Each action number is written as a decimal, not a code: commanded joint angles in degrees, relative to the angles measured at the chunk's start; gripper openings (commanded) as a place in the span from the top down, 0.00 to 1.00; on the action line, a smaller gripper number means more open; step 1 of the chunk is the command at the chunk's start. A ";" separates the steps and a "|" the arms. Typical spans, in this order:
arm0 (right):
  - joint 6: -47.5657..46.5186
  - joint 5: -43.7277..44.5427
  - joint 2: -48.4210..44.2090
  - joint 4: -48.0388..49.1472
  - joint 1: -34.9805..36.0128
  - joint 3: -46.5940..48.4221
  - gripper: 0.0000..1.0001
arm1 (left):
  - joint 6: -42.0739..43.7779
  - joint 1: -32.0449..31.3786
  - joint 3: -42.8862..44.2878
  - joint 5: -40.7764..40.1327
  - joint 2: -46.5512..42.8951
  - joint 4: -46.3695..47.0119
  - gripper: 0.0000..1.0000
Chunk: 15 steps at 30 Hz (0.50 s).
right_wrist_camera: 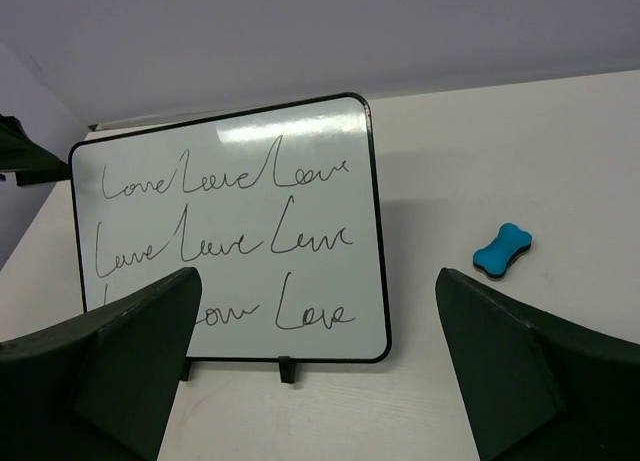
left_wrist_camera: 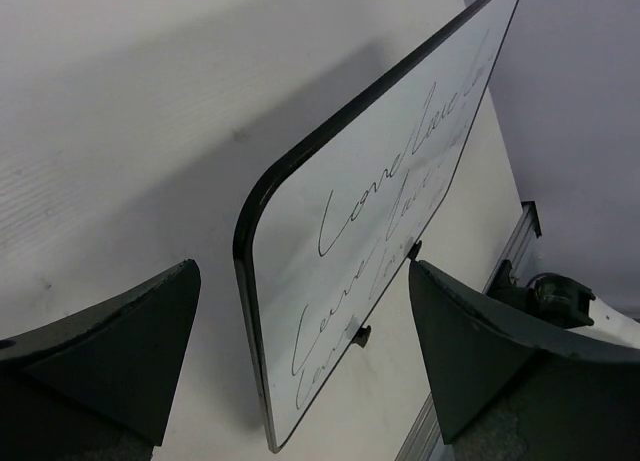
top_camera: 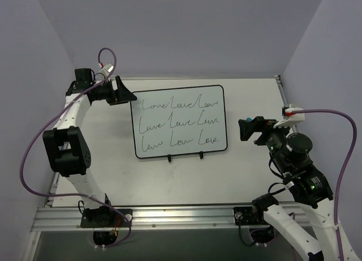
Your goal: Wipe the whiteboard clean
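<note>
1. The left hand (top_camera: pixel 124 91) is released, its two fingers spread wide with nothing between them.
2. Just ahead of that hand's fingertips is a rounded corner of the whiteboard (top_camera: pixel 180 122). They are close but not touching.
3. The whiteboard rests on the table (top_camera: pixel 186 182), propped at a tilt on two small black clips (top_camera: pixel 169 157) along its near edge.
4. Three rows of dark cursive writing (right_wrist_camera: pixel 225 243) cover its face, with the word "Love" repeated.
5. The right hand (top_camera: pixel 244 129) is also released, fingers apart and empty, hovering above the table.
6. From this hand the whiteboard is ahead and to the left.
7. A small blue eraser (right_wrist_camera: pixel 501 249) lies on the table ahead of the right hand and a little to its right, beside the board.
</note>
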 commanded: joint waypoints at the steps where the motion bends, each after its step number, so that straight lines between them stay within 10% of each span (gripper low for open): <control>1: -1.79 -0.51 0.05 0.66 0.66 0.33 0.00 | 3.29 -0.22 5.30 9.16 3.36 2.58 0.06; 6: -1.35 4.23 2.86 0.04 0.66 -0.12 0.00 | 2.25 -0.04 8.20 13.72 9.94 2.93 0.00; 15: -0.56 3.27 6.82 1.36 0.57 -1.26 0.00 | -3.37 0.22 4.69 17.58 8.81 15.11 0.48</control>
